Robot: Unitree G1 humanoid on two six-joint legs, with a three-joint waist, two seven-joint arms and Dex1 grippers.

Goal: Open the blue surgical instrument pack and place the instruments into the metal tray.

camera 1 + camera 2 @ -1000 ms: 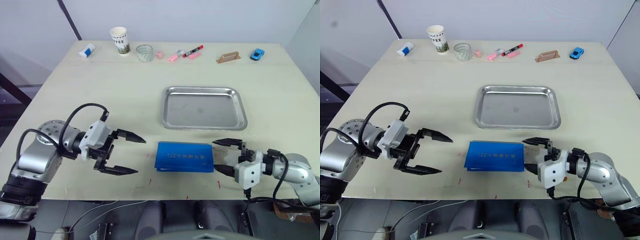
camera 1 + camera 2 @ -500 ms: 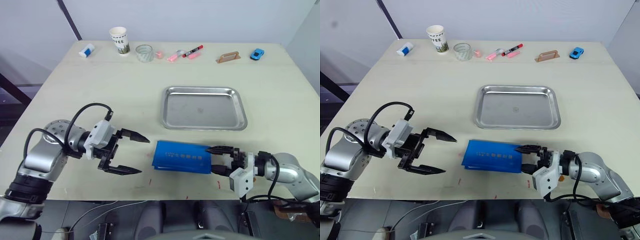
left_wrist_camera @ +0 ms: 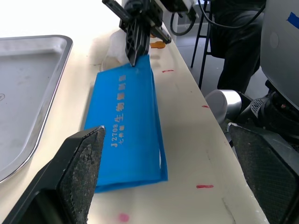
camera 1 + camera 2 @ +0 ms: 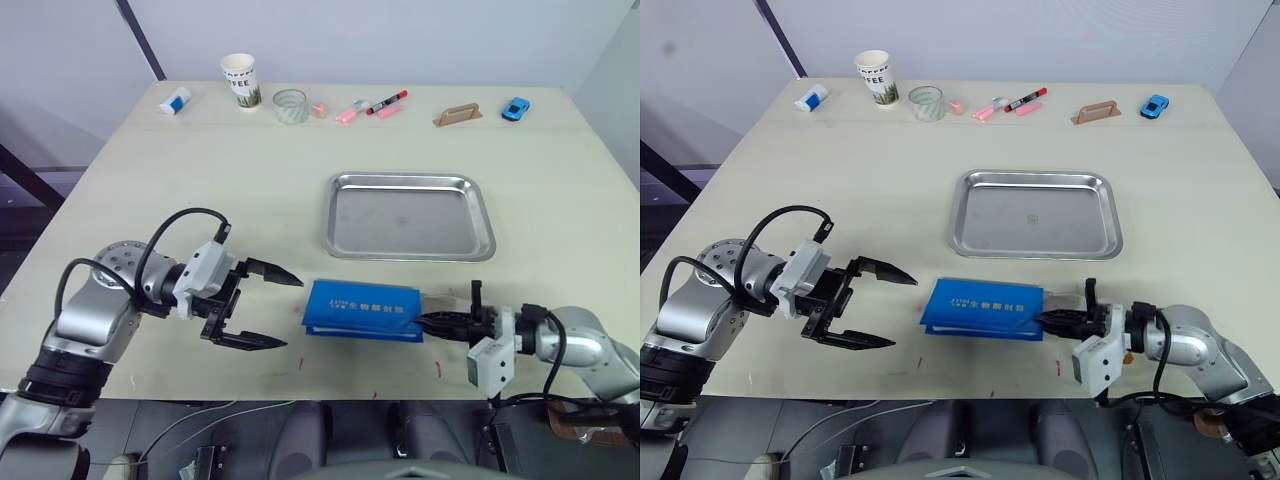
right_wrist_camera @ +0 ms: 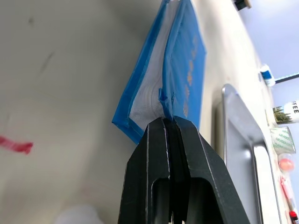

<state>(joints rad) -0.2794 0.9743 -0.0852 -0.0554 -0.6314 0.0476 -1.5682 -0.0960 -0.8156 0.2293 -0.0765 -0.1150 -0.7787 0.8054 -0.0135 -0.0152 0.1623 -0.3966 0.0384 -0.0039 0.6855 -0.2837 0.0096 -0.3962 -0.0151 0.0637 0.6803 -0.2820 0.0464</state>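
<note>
The right gripper [image 4: 1058, 320] is closed on the edge of the flat blue surgical instrument pack [image 4: 983, 309] (below the shiny metal tray [image 4: 1034, 214]); the left gripper [image 4: 883, 309] stands wide open beside it.

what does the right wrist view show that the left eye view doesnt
Right wrist view alone: the whitish lining between the pouch's layers.

Left eye view alone: the left gripper open beside the pack's other end, and the far row, with a paper cup, a glass, markers and a toy car.

Both: the right gripper shut on the blue pack's edge, the pack flat on the table and the empty metal tray beyond it.
</note>
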